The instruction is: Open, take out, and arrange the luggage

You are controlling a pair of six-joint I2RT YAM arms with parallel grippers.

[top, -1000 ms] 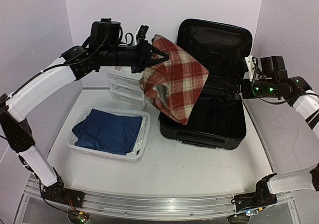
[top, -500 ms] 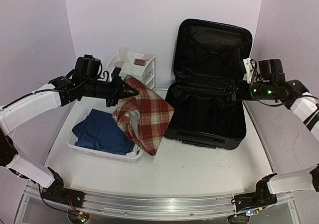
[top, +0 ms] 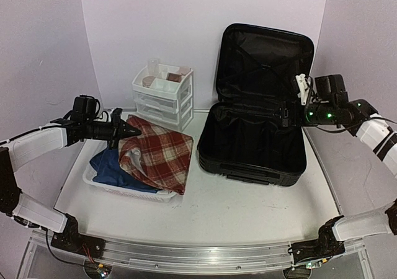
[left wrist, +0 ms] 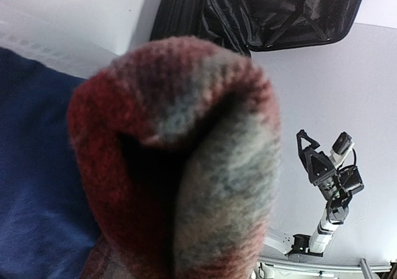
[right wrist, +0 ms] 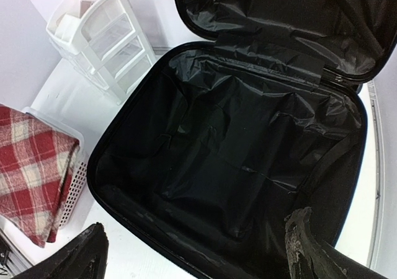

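Observation:
The black suitcase (top: pixel 257 136) lies open at the right, its lid propped against the back wall; its black lined tub (right wrist: pixel 236 161) holds nothing I can see. My left gripper (top: pixel 124 131) is shut on a red plaid cloth (top: pixel 156 158), which drapes over the white mesh basket (top: pixel 105 183) and a folded blue cloth (top: pixel 108 166). In the left wrist view the plaid cloth (left wrist: pixel 180 161) fills the middle of the frame and hides the fingers. My right gripper (top: pixel 284 116) is open and empty, hovering above the suitcase tub.
A small white drawer unit (top: pixel 162 96) stands at the back, left of the suitcase, with small items on top. The purple walls close in behind and at both sides. The metal rail (top: pixel 186 257) runs along the near edge.
My left gripper carried the plaid cloth from high by the suitcase down and left onto the basket. My right gripper shifted slightly left above the suitcase.

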